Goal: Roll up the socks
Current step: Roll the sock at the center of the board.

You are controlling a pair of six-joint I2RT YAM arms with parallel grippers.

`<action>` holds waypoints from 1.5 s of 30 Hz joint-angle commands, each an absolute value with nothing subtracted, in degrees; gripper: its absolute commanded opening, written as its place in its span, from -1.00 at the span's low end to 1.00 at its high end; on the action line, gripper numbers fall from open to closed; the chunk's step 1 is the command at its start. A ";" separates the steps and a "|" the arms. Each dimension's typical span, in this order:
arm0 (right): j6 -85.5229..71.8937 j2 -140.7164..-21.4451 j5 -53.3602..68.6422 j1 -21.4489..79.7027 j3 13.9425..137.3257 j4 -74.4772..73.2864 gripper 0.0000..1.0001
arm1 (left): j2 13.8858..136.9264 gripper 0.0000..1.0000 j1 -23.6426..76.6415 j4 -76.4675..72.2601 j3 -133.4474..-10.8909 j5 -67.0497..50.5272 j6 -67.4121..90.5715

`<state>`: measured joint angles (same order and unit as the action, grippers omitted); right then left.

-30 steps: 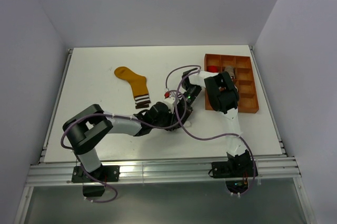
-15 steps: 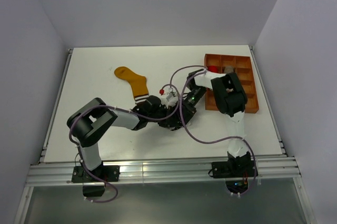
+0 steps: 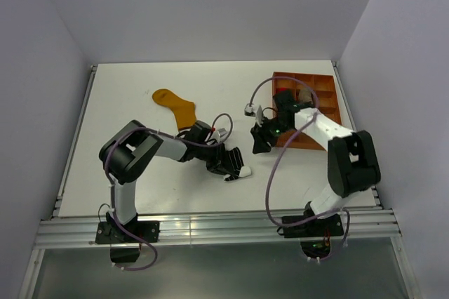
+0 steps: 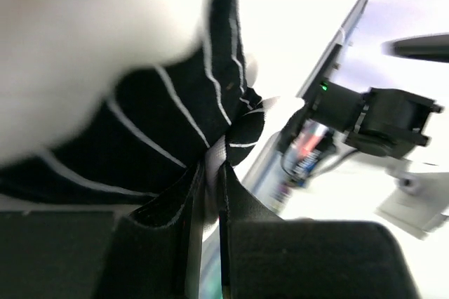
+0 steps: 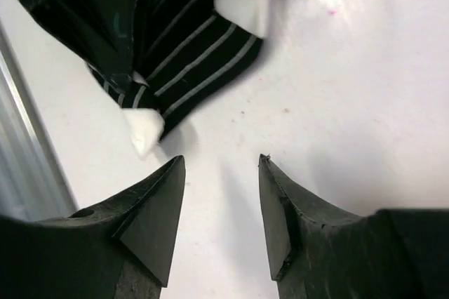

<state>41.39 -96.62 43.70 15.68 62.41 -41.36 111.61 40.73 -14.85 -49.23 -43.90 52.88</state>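
Observation:
The black-and-white striped sock (image 3: 235, 168) lies bunched near the table's middle, its white toe pointing right. My left gripper (image 3: 222, 161) is shut on it; in the left wrist view the jaws (image 4: 210, 167) pinch a fold of the striped fabric (image 4: 161, 127). My right gripper (image 3: 262, 142) is open and empty, just right of the sock and apart from it. The right wrist view shows its open fingertips (image 5: 221, 163) over bare table, with the striped sock (image 5: 193, 39) beyond them. The mustard-orange sock (image 3: 176, 105) lies flat at the back left, its striped cuff partly hidden by the left arm.
An orange compartment tray (image 3: 327, 114) stands at the right, partly hidden by the right arm (image 3: 316, 125). Purple cables loop over both arms. The table's metal front rail (image 3: 210, 225) runs along the near edge.
My right gripper has let go and drawn back to the right, its arm swinging out past the tray. My left gripper keeps the striped sock, whose white toe now shows.

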 commanded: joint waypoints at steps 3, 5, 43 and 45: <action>44.02 -81.23 40.97 16.26 51.54 -28.13 0.12 | 114.43 -0.99 38.76 -0.18 -50.26 -45.26 55.20; 46.05 -74.75 39.03 18.97 47.92 -24.62 0.18 | 114.78 -0.99 38.41 3.48 -51.32 -45.18 54.85; 52.38 -80.41 4.04 55.99 31.46 0.63 -0.42 | 119.36 -0.96 37.27 14.32 -58.09 -45.71 45.71; 52.03 -80.86 4.22 55.99 32.52 -0.95 -0.58 | 118.83 -0.91 37.09 14.50 -58.27 -45.62 45.18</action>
<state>52.18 -79.15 5.50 55.92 30.09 -0.08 116.25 36.95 8.69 -59.00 -51.11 48.93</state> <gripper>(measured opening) 0.271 0.153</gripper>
